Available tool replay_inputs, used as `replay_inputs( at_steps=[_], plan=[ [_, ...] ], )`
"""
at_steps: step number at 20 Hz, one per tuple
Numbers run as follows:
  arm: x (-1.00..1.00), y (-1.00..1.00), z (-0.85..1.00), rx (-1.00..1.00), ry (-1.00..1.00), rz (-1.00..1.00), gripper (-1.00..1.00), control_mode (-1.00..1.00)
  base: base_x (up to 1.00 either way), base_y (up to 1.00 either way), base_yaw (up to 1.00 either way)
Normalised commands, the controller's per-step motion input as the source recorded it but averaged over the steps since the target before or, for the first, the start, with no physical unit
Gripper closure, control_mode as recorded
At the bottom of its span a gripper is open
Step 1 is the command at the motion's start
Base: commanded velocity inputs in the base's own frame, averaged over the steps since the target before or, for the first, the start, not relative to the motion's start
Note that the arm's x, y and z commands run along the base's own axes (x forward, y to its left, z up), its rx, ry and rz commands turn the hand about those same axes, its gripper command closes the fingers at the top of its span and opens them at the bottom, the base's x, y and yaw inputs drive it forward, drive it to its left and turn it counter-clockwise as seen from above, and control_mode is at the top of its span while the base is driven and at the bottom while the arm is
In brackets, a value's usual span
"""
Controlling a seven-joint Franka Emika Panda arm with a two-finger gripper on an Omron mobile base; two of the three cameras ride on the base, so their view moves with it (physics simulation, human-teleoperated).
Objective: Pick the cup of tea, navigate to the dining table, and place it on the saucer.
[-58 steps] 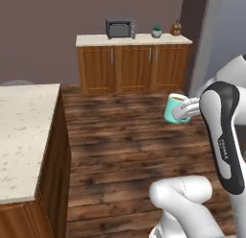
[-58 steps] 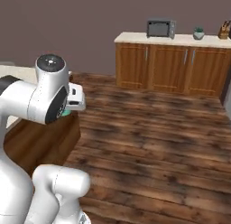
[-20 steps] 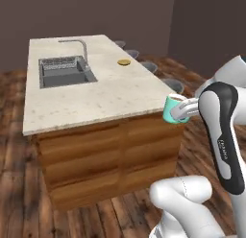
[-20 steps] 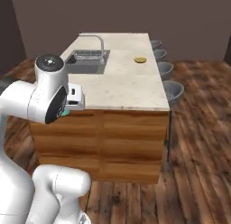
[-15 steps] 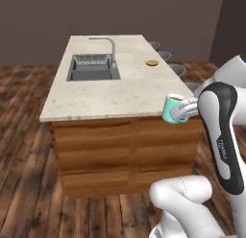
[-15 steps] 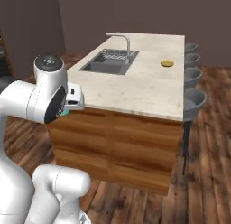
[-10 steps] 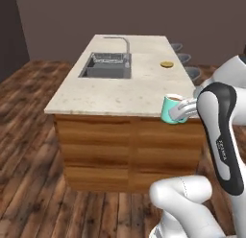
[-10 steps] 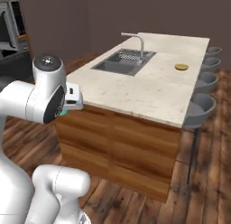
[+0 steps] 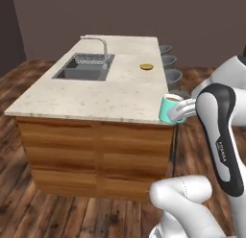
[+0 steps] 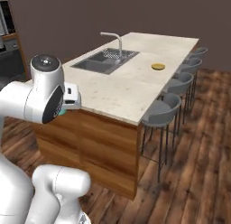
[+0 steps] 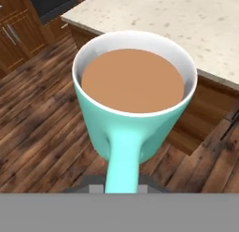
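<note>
I read "FRANKA" faintly on the forearm. My gripper (image 9: 180, 111) pinches the cup (image 9: 169, 109) by its handle, beside the table (image 9: 115, 88) corner; fingertips hidden. The saucer (image 9: 146, 66) lies far across.

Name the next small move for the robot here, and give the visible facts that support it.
Probably keep driving the base to the right, round the dining table corner to the stool side, with the cup of tea held clear of the table. The gripper holds the cup by its handle at the table's near corner, with the saucer farther along the top.
</note>
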Motion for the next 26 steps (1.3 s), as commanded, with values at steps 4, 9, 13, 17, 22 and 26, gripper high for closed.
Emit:
replay_inputs(
  at_steps=[4,9,13,17,22,26],
  plan=[
    [0.0,0.0,0.0,0.0,0.0,0.0,1.0,1.0,0.38,-1.0,0.01],
    [0.0,0.0,0.0,0.0,0.0,0.0,1.0,1.0,0.6,-1.0,0.0],
    [0.0,0.0,0.0,0.0,0.0,0.0,1.0,1.0,0.85,-1.0,0.01],
    [0.0,0.0,0.0,0.0,0.0,0.0,1.0,1.0,0.66,-1.0,0.05],
    [0.0,0.0,0.0,0.0,0.0,0.0,1.0,1.0,0.71,-1.0,0.09],
    [0.0,0.0,0.0,0.0,0.0,0.0,1.0,1.0,0.63,-1.0,0.12]
  ],
)
